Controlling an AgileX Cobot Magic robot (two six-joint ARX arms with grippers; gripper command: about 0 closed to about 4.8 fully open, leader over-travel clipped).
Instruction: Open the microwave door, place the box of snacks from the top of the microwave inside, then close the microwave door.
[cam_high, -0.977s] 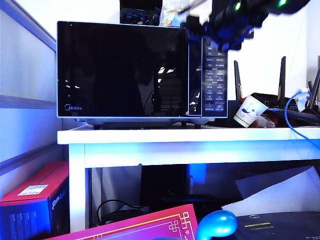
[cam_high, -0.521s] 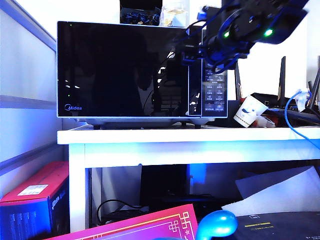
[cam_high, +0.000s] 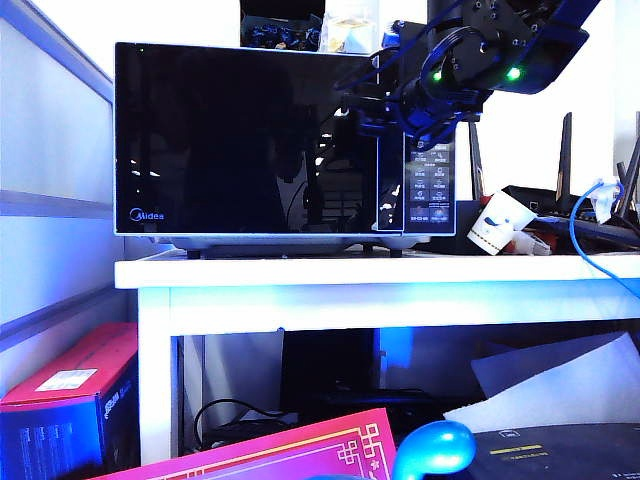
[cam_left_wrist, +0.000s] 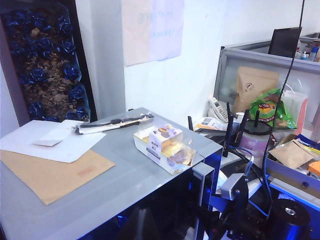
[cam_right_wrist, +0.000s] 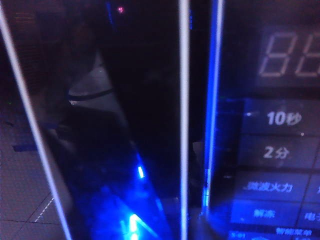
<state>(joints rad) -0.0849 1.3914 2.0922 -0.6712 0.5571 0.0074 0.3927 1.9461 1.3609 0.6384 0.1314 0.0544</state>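
White table w/ square leg, bluish glow on underside; pale partition wall at left of exterior view, bright white wall behind. Beneath table: red-and-blue carton, dark cables, pink sheet, white paper. Left wrist view: white wall w/ paper poster, blue-flower panel, cluttered desk beyond.

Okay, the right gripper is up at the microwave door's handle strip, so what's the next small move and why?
Probably close the right gripper on the handle strip, then pull. The microwave door is shut and the gripper sits at the strip's upper end, but the frames don't show a grip yet. The box of snacks lies on top of the microwave. The left gripper isn't visible in the exterior view.
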